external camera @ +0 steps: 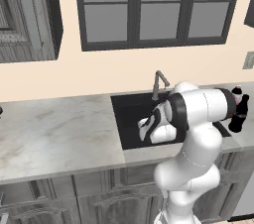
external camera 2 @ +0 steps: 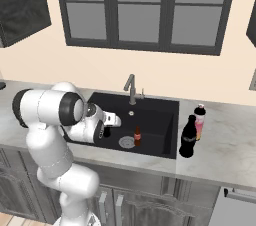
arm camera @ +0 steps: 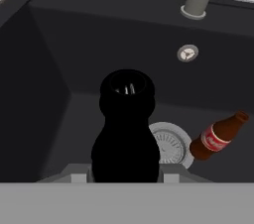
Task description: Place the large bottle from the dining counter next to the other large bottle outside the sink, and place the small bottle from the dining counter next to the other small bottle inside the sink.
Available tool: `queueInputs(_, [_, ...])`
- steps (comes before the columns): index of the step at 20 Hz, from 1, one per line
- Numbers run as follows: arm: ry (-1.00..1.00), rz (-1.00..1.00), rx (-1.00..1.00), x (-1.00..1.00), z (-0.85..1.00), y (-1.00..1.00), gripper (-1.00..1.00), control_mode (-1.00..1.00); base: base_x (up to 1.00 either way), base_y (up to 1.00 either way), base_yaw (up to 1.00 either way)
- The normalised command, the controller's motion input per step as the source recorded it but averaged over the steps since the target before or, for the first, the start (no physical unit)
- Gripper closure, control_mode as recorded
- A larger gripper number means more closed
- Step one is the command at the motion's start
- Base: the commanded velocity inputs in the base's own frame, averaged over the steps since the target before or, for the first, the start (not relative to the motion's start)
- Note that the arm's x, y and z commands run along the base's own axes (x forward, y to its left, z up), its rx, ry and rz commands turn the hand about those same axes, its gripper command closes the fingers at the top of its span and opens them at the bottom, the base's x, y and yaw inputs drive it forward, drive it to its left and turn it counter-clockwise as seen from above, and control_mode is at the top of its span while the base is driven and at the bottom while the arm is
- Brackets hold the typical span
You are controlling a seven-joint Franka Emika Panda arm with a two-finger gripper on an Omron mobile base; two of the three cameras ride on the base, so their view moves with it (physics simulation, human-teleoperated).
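Now the gripper (arm camera: 126, 176), fingers pinching a small dark bottle (arm camera: 126, 134), is hovering over the sink (arm camera: 59, 49), prob. needing to lower it beside the brown bottle (arm camera: 217, 137) w/o tipping.

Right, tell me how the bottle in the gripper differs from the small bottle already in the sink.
The held bottle looks solid black and plain; the small brown bottle wears a red label. The held bottle is clamped in the gripper above the basin, while the brown bottle rests on the sink floor beside the drain. Both narrow to a neck.
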Motion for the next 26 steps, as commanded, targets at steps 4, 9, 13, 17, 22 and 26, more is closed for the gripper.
queueInputs(4, [0.00, 0.00, 0.00, 0.14, -0.21, 0.00, 1.00, -1.00, 0.00, 0.00, 0.00])
queueInputs(9, [0.00, 0.00, 0.00, 0.16, -0.21, 0.00, 1.00, -1.00, 0.00, 0.00, 0.00])
queueInputs(13, [-0.01, 0.00, 0.00, 0.12, -0.23, 0.00, -1.00, -1.00, 0.00, 0.00, 0.00])
queueInputs(17, [-0.03, 0.00, 0.00, 0.04, -0.11, -0.08, -1.00, -1.00, 0.00, 0.00, 0.00])
queueInputs(22, [-0.07, 0.00, 0.00, 0.00, 0.00, -0.32, -1.00, -1.00, 0.00, 0.00, 0.00])
queueInputs(26, [-0.09, 0.00, 0.00, 0.00, 0.00, -0.36, -1.00, -1.00, 0.00, 0.00, 0.00])
